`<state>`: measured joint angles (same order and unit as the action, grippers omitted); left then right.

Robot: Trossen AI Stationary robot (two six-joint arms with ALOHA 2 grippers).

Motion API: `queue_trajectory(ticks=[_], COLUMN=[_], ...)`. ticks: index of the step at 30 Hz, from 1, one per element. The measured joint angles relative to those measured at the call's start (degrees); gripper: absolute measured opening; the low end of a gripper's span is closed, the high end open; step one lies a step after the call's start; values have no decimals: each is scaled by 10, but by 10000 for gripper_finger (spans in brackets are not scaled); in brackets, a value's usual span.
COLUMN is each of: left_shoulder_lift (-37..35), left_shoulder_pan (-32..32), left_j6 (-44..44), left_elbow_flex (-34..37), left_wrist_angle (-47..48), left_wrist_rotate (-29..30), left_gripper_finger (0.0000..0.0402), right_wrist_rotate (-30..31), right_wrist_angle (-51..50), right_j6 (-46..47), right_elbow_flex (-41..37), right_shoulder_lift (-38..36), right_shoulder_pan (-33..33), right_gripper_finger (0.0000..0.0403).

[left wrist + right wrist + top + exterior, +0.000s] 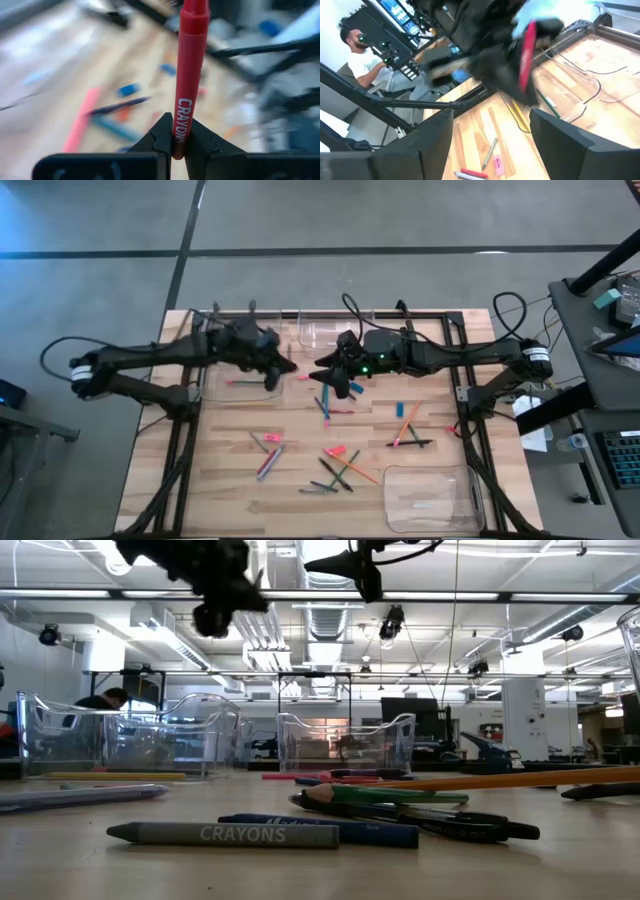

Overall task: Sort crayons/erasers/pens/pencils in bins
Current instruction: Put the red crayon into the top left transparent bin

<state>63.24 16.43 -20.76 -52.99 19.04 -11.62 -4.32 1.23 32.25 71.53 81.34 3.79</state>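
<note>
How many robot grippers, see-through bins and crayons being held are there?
Grippers: 2, the left gripper and the right gripper
Clear bins: 4
Held crayons: 1, the red crayon pinched in the left gripper
Total: 7

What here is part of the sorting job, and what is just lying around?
Part of the job:
- red crayon, clamped in the left gripper
- right gripper, open
- loose crayons, pens and pencils on the table
- blue eraser
- clear bins

Just lying around:
- side desk with keyboard
- person beyond the table
</note>
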Motion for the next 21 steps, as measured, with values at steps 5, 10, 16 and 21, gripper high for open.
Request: queue_trajectory(ticks=[5,10,16,21], left_shoulder_lift=[-47,-38,36,98], left_shoulder_pan=[92,179,243,260], left_j6=[129,239,289,316], left_elbow_flex=[0,-16,-27,-27], left_wrist_angle=[151,265,327,331], left_wrist_rotate=[94,174,219,261], left_gripper_finger=[12,12,12,21], right_wrist_rotate=[0,12,23,24], right_wrist_angle=[-10,-10,-9,-10], right_j6=[0,-9,-14,-10], right_elbow_flex=[0,0,0,0], right_shoulder_lift=[1,2,4,5], right_shoulder_pan=[0,0,0,0], right_gripper_finger=[255,246,240,239])
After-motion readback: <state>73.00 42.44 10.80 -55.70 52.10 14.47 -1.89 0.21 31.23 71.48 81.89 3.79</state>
